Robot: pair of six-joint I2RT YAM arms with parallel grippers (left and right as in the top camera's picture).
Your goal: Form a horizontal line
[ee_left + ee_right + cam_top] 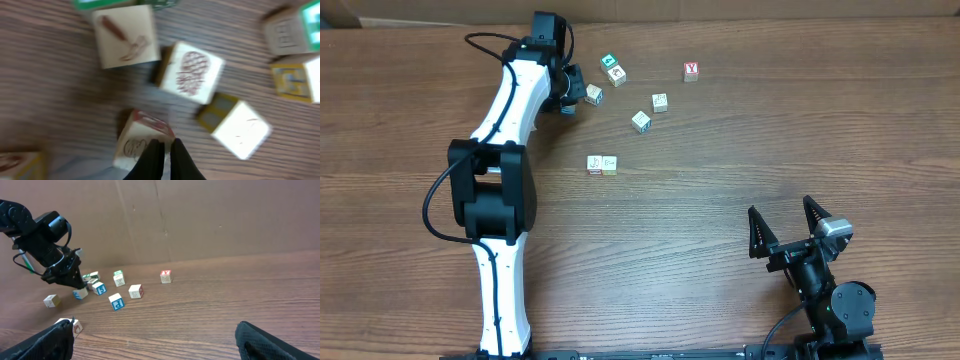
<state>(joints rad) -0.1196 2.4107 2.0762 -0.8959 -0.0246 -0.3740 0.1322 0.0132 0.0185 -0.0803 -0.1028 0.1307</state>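
Two pale printed cubes touch side to side as a short horizontal line (602, 165) left of the table's middle. My left gripper (571, 97) is at the far left among loose cubes. Its jaws are shut, nothing between them, tips (165, 143) against a pale cube with a red edge (136, 141); a pale cube (593, 94) lies just right of it. Other pale cubes (640, 121) (660, 102) lie apart to the right. My right gripper (788, 232) stands open at the near right, far from all the cubes, fingers (47, 341) wide with only table between them.
A cube with a red Y (691, 71) sits far back. A teal-faced cube (608, 62) and a pale one (617, 76) lie near the back edge. Blue-faced cubes (116, 301) (99, 287) show in the right wrist view. A brown wall (200, 215) rises behind the table.
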